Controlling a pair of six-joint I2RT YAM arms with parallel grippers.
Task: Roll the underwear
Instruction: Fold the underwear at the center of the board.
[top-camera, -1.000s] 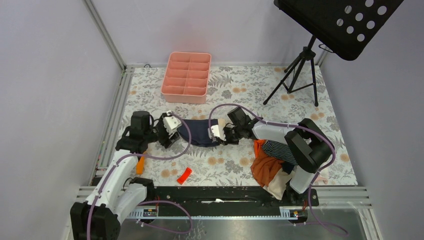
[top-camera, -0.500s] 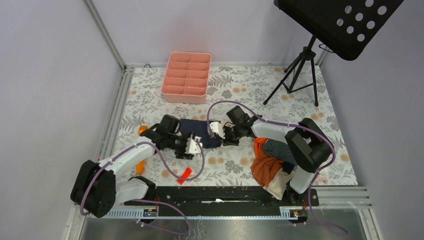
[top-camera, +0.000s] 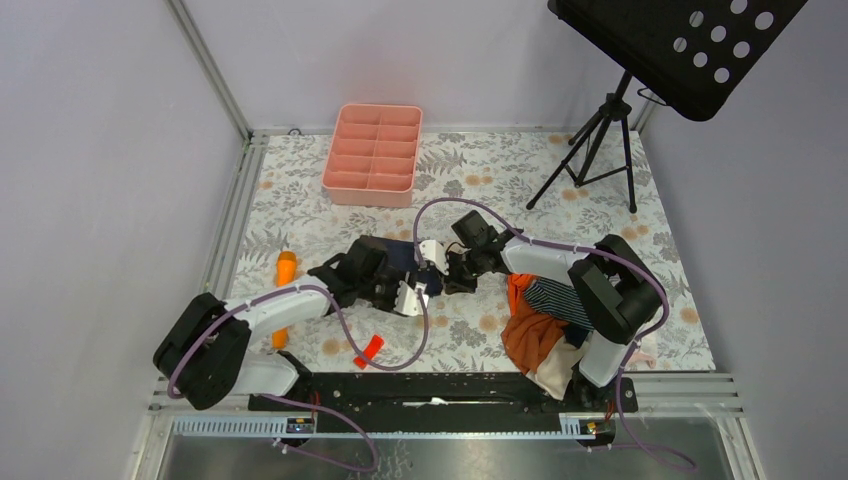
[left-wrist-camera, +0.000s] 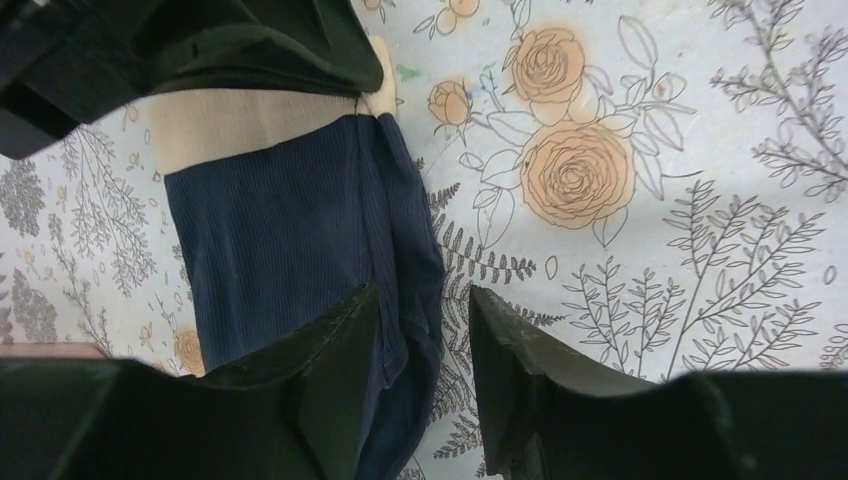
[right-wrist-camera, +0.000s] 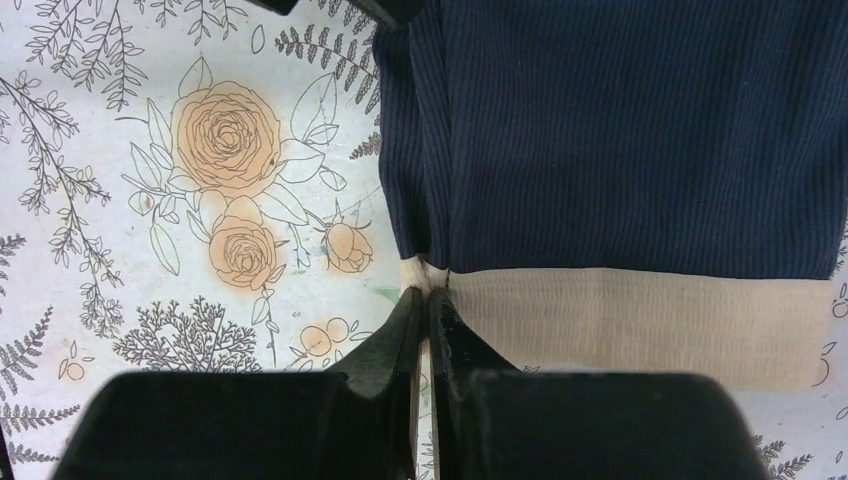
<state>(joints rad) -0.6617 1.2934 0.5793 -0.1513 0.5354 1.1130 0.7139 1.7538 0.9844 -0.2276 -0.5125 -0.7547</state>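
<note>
We see the navy briefs (top-camera: 392, 252) lying flat near the middle of the worktop (top-camera: 480, 170), folded lengthwise so that one long edge is doubled over. Their tan waistband (right-wrist-camera: 640, 315) is at the end where the right gripper (right-wrist-camera: 428, 295) sits. That gripper's jaws are pinched together on the corner of the waistband, right at the fold. The left gripper (left-wrist-camera: 422, 300) is partway along the same folded edge. Its jaws stand partly apart, with the doubled edge and a strip of bare floral cloth showing between them, so they are not clamped on it.

At the worktop's near right corner, a dark striped garment (top-camera: 555, 300) lies on a pile with an orange garment (top-camera: 525, 338), beside the right arm's base. A pink compartment tray (top-camera: 372, 190) stands toward the far edge, and a tripod stand (top-camera: 600, 130) is in the far right corner.
</note>
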